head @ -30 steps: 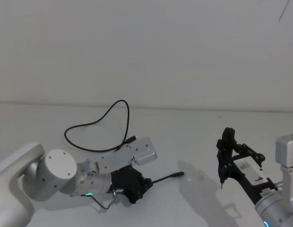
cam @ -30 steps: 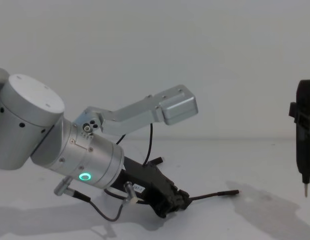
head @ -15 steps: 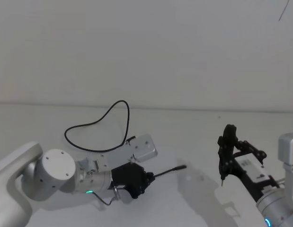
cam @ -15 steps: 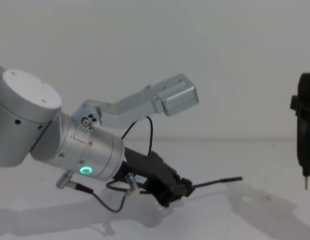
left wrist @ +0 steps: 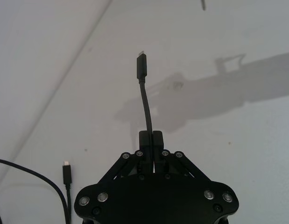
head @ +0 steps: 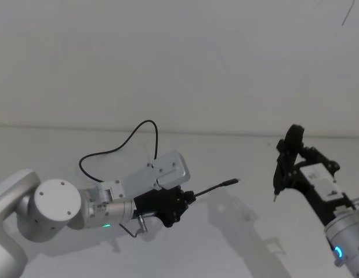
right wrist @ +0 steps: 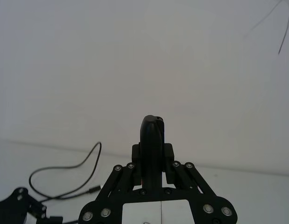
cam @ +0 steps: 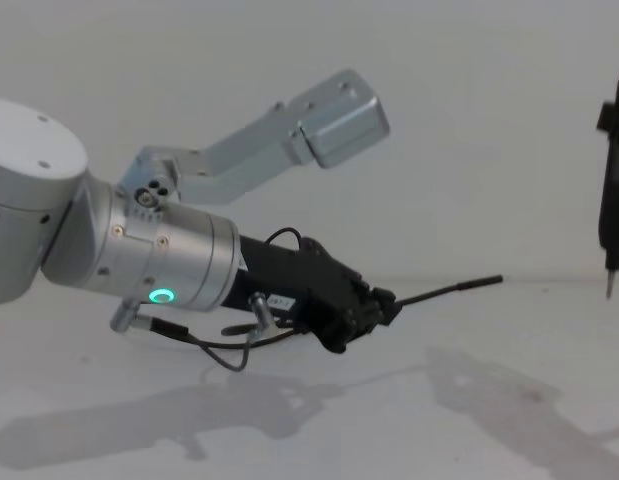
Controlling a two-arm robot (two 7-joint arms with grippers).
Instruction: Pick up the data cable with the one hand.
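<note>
The data cable (head: 217, 186) is a thin black cord. My left gripper (head: 188, 198) is shut on it just behind one plug, which sticks out past the fingers and hangs above the table (cam: 459, 288). In the left wrist view the jaws (left wrist: 150, 137) pinch the cord, and the silver-tipped plug (left wrist: 141, 65) points away. The rest of the cable loops back on the table behind the arm (head: 147, 122), with its other plug (left wrist: 66, 171) lying flat. My right gripper (head: 286, 167) hovers at the right, shut on a dark pen-like tool (right wrist: 151, 135) with a needle tip (cam: 610, 285).
The white table (head: 237, 243) runs back to a plain white wall. The silver camera housing (head: 167, 169) on my left wrist sits above the gripper. My left arm's big silver cylinder (cam: 149, 265) with its green ring light fills the near left.
My left gripper has risen and tilted up with the cable end, lifting the plug off the table. The right arm with its tool has moved up and to the right.
</note>
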